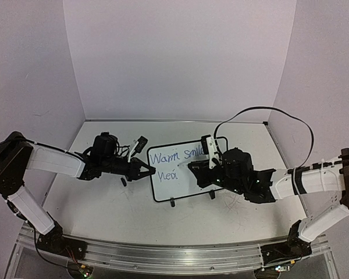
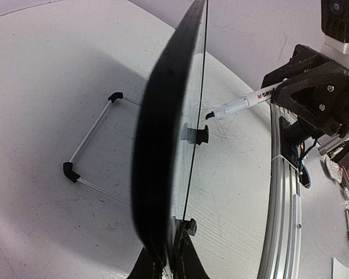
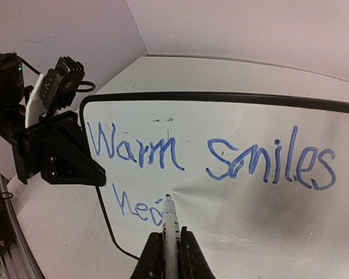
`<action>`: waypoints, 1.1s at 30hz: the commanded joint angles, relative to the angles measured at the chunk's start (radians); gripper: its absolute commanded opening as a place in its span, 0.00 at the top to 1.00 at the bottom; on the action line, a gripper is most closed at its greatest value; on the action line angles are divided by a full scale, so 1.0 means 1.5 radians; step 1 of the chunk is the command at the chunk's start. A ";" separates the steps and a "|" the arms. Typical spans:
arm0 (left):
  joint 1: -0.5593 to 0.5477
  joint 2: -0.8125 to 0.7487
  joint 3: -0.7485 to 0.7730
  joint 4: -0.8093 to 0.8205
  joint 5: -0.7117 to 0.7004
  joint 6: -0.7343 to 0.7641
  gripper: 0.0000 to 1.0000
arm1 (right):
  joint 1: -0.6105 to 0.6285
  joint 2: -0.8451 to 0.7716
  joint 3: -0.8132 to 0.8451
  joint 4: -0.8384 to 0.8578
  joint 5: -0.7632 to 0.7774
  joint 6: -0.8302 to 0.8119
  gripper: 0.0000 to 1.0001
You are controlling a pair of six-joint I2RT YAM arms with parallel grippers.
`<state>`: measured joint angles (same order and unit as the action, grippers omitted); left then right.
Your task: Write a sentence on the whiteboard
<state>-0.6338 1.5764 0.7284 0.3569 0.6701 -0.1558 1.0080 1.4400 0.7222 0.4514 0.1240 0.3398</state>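
Note:
The whiteboard [image 1: 189, 185] stands upright on its two black feet at mid-table. The sentence [image 1: 175, 157] in blue reads "Warm smiles" [image 3: 209, 154] on top, with "hea" [image 3: 136, 204] begun below. My left gripper [image 1: 148, 170] is shut on the board's left edge; in its wrist view the board [image 2: 163, 145] shows edge-on between the jaws [image 2: 171, 256]. My right gripper [image 3: 168, 256] is shut on a white marker [image 3: 170, 224], whose tip sits at the board just right of "hea". The marker also shows in the left wrist view [image 2: 238, 106].
A thin white wire stand with black corners [image 2: 90, 145] lies on the table behind the board. An aluminium rail [image 1: 163, 256] runs along the near edge. White walls enclose the table on three sides. A black cable [image 1: 262, 110] loops above the right arm.

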 commanded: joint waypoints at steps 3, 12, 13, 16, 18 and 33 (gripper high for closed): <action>0.011 0.006 0.002 -0.015 -0.076 0.026 1.00 | -0.004 0.019 0.041 0.019 0.017 -0.014 1.00; 0.011 0.005 0.002 -0.015 -0.077 0.027 1.00 | -0.004 0.036 0.033 0.007 0.036 -0.007 1.00; 0.011 0.005 0.001 -0.015 -0.077 0.027 1.00 | -0.004 0.036 0.030 0.006 0.034 -0.005 1.00; 0.011 0.005 0.001 -0.015 -0.077 0.027 1.00 | -0.004 0.034 0.019 0.000 0.027 0.002 1.00; 0.011 0.006 0.001 -0.014 -0.077 0.027 1.00 | -0.004 0.033 0.013 -0.004 0.025 0.006 1.00; 0.011 0.005 0.002 -0.015 -0.076 0.026 1.00 | 0.007 0.039 -0.019 -0.006 0.013 0.032 1.00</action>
<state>-0.6338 1.5764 0.7284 0.3569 0.6697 -0.1562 1.0143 1.4832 0.7095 0.4474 0.1330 0.3715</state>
